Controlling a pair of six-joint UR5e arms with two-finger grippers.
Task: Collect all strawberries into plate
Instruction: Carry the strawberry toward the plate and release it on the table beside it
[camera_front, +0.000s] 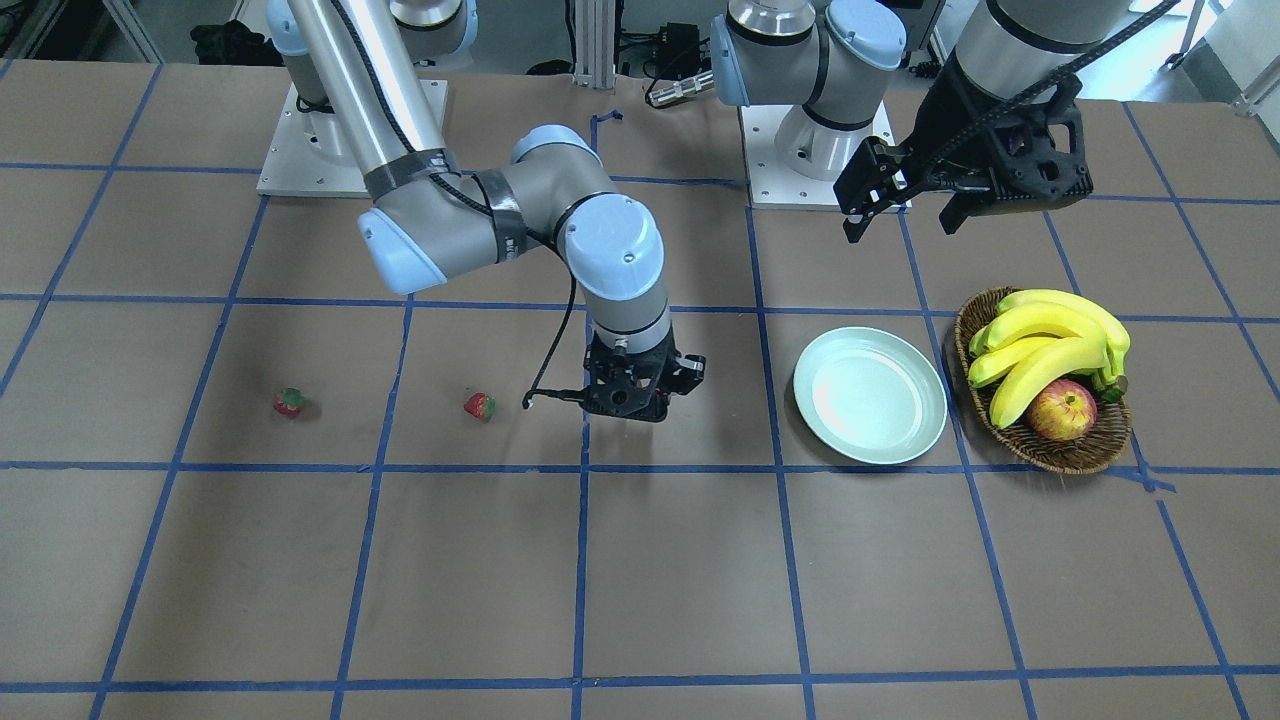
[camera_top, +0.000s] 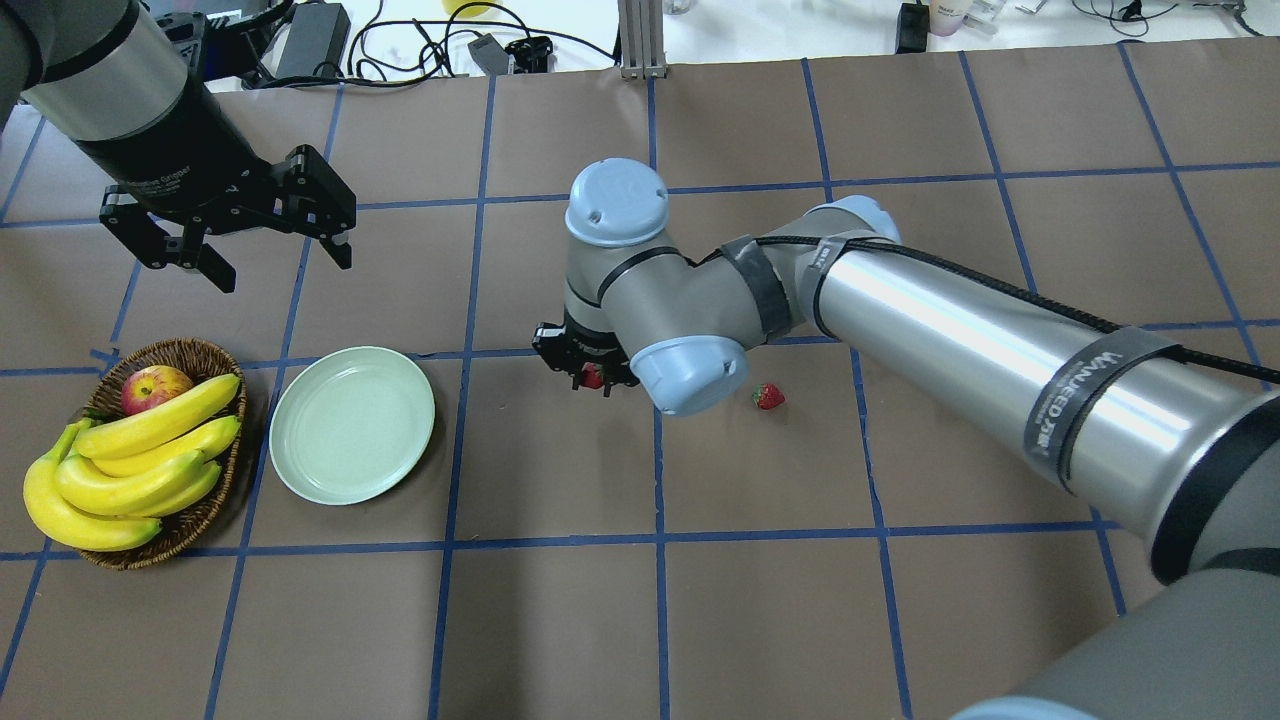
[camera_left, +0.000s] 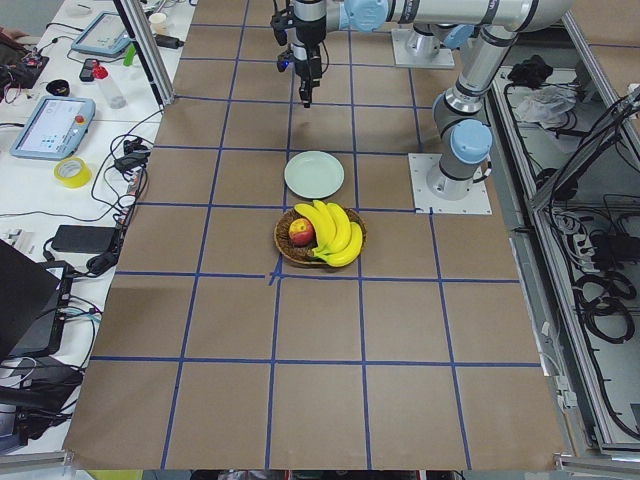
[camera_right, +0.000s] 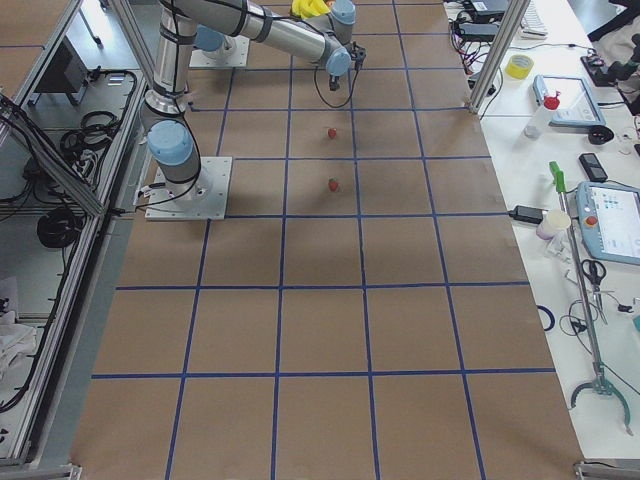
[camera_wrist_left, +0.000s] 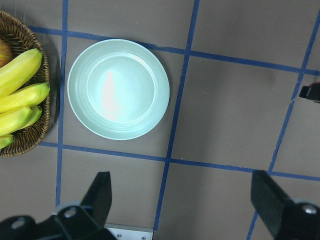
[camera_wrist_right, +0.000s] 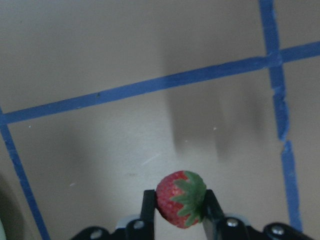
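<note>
The right pincer (camera_wrist_right: 179, 202) pinches a strawberry (camera_wrist_right: 175, 197) between its two fingers, green cap turned to one side. The wrist view shows the berry held clear of the brown worktop (camera_front: 680, 560), with the fingers' shadow falling on the worktop further off. The pincer points straight down over a square of the blue tape grid, between the plate (camera_front: 870, 396) and the nearer loose strawberry (camera_front: 479, 406).

That nearer berry lies on the worktop just beside the pincer, on the side away from the plate. A third strawberry (camera_front: 288, 402) lies further out along the same row, well apart from the pincer. From overhead the right arm hides it.

The pale mint plate sits flat on the worktop on the pincer's other side, one grid line between them. Its face shows only a glare of light. Just beside the plate stands a wicker basket (camera_front: 1060, 455) holding a bunch of bananas (camera_front: 1050, 340) and a red-yellow apple (camera_front: 1062, 410).

The left pincer (camera_front: 900, 225) hangs in the air on the robot's side of the plate, fingers spread wide and gripping nothing. Its wrist camera looks down on the plate and the basket's edge.
</note>
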